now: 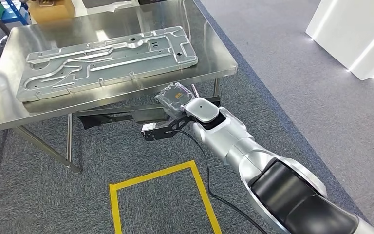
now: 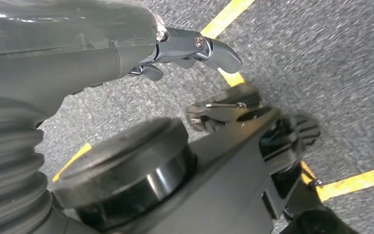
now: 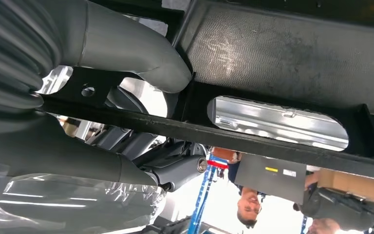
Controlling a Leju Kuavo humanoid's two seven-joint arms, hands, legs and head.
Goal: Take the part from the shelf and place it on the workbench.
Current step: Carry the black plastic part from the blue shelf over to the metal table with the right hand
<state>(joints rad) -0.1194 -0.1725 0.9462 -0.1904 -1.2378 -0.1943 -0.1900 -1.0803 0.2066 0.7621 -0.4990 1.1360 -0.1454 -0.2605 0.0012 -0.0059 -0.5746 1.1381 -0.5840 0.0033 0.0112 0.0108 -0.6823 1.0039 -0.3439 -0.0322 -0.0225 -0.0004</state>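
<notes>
Already a metal panel is lying flat on the workbench (image 1: 214, 53), taking up most of the top. Its long axis is running along the bench's length, left to right in head view, with the right end angled slightly away from the robot.

The right hand (image 1: 175, 100) is sitting at the near edge of the bench, by the right corner and a bit below the top. It is not touching the panel. From this hand the panel is lying ahead and to the left, up over the edge.

In right wrist view the thumb and the dark fingers (image 3: 177, 168) are standing apart with the part held between them. This black part is crossing between them.

The left hand (image 2: 185, 48) is hanging low over carpet and yellow tape (image 2: 355, 180), fingers loosely extended, holding nothing. It is well apart from the bench, so the right hand is the nearer one.

Judging by the layout, placing is not done yet. What's left is likely raising the black part over the bench edge without snagging the table lip.
</notes>
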